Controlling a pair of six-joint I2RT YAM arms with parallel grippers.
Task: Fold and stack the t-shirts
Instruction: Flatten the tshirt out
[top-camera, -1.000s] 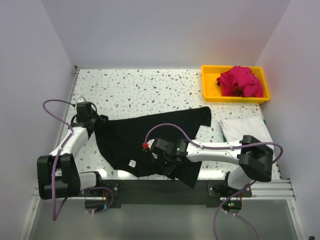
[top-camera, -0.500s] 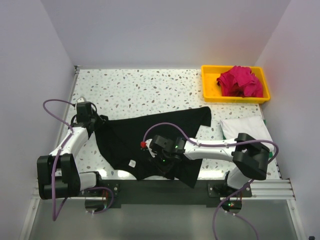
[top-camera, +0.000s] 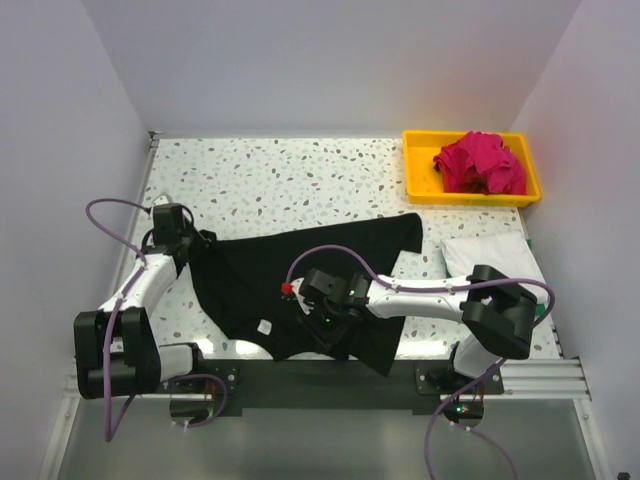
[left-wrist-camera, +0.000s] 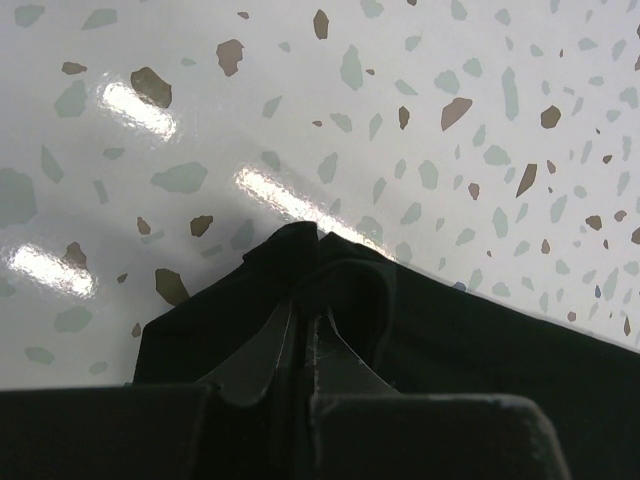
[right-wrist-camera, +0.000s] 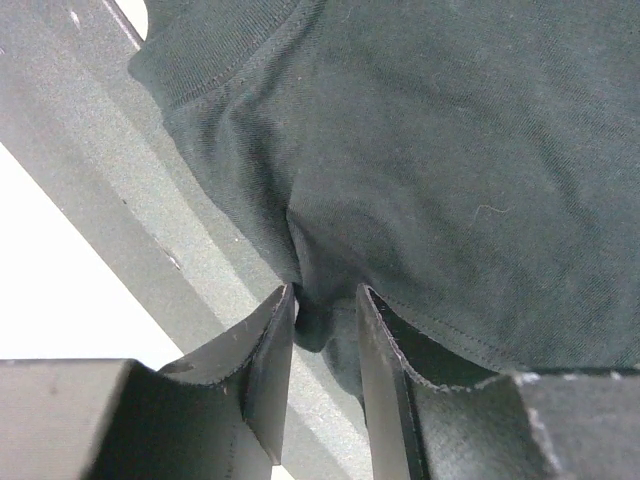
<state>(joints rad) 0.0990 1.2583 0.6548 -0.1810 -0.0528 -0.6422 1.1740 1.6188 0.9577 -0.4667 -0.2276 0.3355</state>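
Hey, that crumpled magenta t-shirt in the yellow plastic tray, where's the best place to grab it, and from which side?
Pinch a raised fold on top of the crumpled magenta cloth t-shirt, coming straight down. It is heaped in the yellow plastic tray, whose walls likely block a sideways approach, and its bunched ridges look easy to pinch.

Left arm (top-camera: 140, 287) and right arm (top-camera: 420, 297): white, black-jointed, purple-cabled.
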